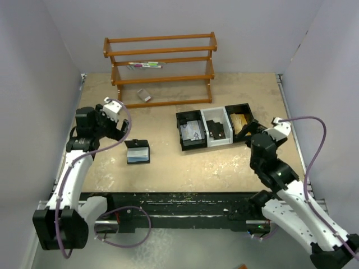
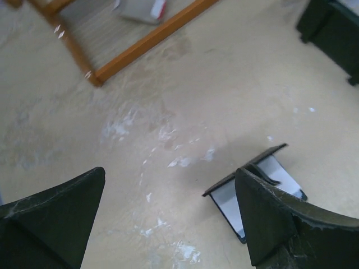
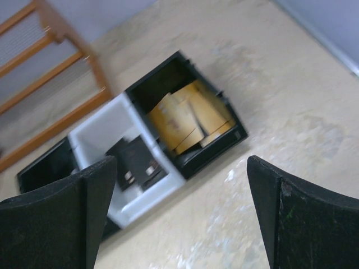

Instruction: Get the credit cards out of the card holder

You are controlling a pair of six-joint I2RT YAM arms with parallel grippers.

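Note:
The card holder [image 1: 137, 152] lies unfolded on the table, blue-grey lining up. In the left wrist view the card holder [image 2: 268, 178] is partly behind my right finger [image 2: 280, 218]. My left gripper [image 1: 119, 130] hangs open just above and to the left of it, nothing between its fingers [image 2: 168, 224]. Several orange-tan credit cards [image 1: 241, 120] lie stacked in the right black compartment of the tray [image 1: 203, 147]; they are the same credit cards [image 3: 188, 117] seen in the right wrist view. My right gripper [image 1: 253, 128] stands open and empty beside that compartment [image 3: 179, 213].
A wooden rack [image 1: 160, 64] stands at the back with pens [image 1: 145, 65] on a shelf and a small grey-white block [image 1: 144, 95] under it. The tray's white middle compartment [image 3: 98, 131] holds black items [image 3: 137, 162]. Walls close in on both sides.

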